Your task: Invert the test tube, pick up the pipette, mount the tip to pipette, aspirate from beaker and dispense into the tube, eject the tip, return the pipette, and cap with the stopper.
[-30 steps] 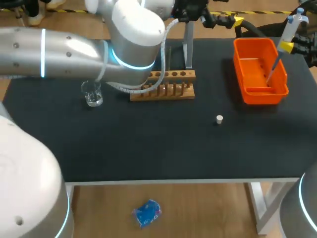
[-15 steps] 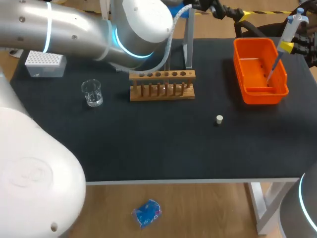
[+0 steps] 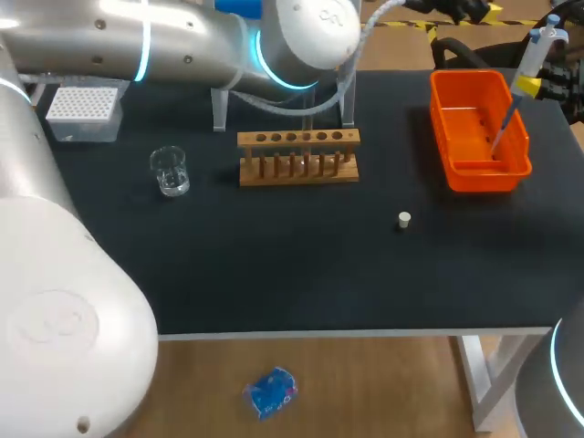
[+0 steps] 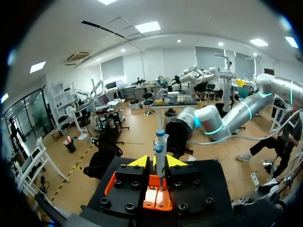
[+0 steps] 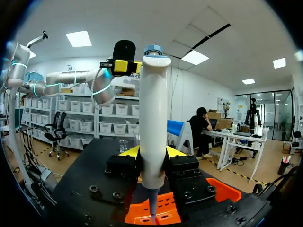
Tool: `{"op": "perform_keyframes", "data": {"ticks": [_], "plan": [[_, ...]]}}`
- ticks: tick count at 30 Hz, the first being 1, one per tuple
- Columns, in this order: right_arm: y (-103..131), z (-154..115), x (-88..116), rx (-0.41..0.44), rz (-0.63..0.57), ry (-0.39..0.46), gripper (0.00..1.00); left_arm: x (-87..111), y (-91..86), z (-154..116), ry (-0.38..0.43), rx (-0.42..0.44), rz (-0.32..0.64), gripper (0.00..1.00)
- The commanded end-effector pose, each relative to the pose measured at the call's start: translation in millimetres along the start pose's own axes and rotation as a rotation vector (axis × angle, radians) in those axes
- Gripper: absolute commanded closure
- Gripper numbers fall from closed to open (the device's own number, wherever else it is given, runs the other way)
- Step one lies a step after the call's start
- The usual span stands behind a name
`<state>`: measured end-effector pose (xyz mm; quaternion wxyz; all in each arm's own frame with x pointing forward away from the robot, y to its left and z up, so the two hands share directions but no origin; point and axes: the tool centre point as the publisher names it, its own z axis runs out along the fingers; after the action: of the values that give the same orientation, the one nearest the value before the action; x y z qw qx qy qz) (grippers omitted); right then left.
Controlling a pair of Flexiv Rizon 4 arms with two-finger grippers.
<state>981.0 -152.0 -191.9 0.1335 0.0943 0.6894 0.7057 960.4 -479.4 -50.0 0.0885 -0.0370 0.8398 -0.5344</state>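
Nearest on the tabletop lay the white stopper. Behind it stood the glass beaker and the wooden test tube rack. Farther back, the right end effector was clamped on the pipette, whose tip hung inside the orange bin. Ejecting looked like the step in hand, best done with the pipette upright and the tip below the rim, so it drops inside. Beyond, the left end effector was moving with fingers closing and empty. No writing was legible.
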Motion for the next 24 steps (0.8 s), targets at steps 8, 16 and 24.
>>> {"op": "perform_keyframes", "data": {"ticks": [8,16,24], "plan": [[0,0,-1,0.0,-0.001,0.003,1.0,1.7,-2.5,35,0.031,0.139,-0.017,1.0],[0,0,-1,0.0,-0.001,0.003,1.0,1.7,-2.5,35,0.031,0.139,-0.017,1.0],[0,0,-1,0.0,-0.001,0.003,1.0,2.2,3.0,44,0.023,0.221,-0.003,1.0]]}}
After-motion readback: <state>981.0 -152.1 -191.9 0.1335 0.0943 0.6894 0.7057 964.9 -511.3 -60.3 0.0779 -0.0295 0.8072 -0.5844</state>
